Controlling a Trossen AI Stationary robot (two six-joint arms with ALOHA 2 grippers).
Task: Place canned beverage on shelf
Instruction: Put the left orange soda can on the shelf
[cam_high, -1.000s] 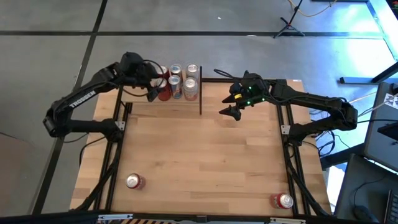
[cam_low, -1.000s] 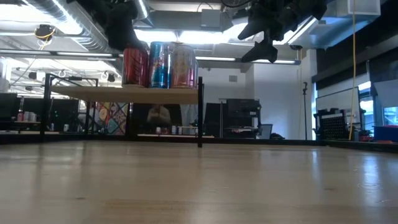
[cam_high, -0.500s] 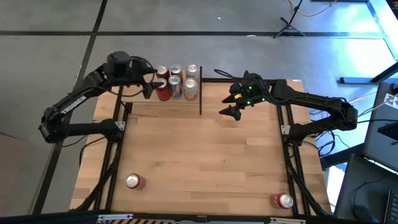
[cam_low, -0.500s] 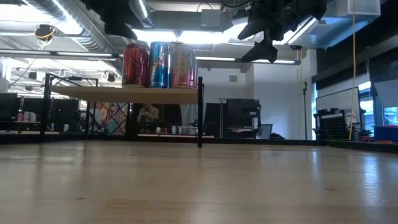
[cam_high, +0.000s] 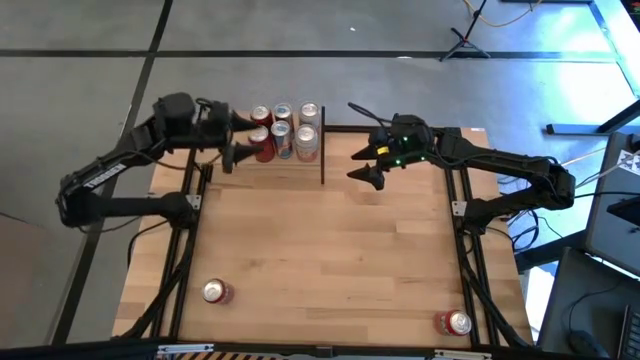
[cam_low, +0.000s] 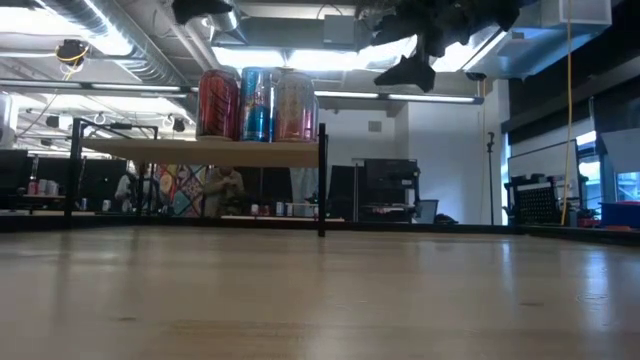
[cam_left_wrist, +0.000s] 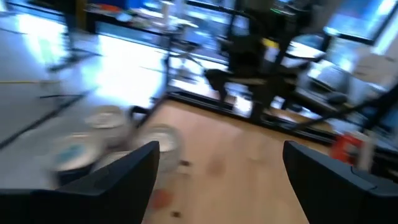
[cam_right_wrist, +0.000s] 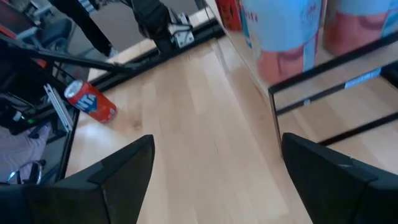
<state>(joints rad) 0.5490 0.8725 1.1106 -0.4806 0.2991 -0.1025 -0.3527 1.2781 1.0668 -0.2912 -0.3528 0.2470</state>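
Standing already on the small raised shelf of light wood with thin black posts (cam_high: 262, 165), at the far-left corner of the light-wood tabletop (cam_high: 320, 260) — a tight cluster of six upright cans, red, blue and pale pink (cam_high: 283, 131). Left unshelved, by the look of it: one red can upright near the front-left corner (cam_high: 216, 292) and another red can upright near the front-right corner (cam_high: 453, 323), both well apart from either arm.

Hovering just off the shelf's left end, the left gripper (cam_high: 228, 142) — fingers spread wide, nothing between them, pointed toward the cluster. Hanging above the far edge just right of the shelf's black corner post, the right gripper (cam_high: 368, 163) — likewise gaping and empty, tilted down toward the tabletop.

Judging the next pick: each loose can lies closer to the front edge than the gripper on its own side, so nearer arm matches nearer corner. Seen from above, both cans' long axes stand upright — probably calling for fingers turned across the axis to span the round body.
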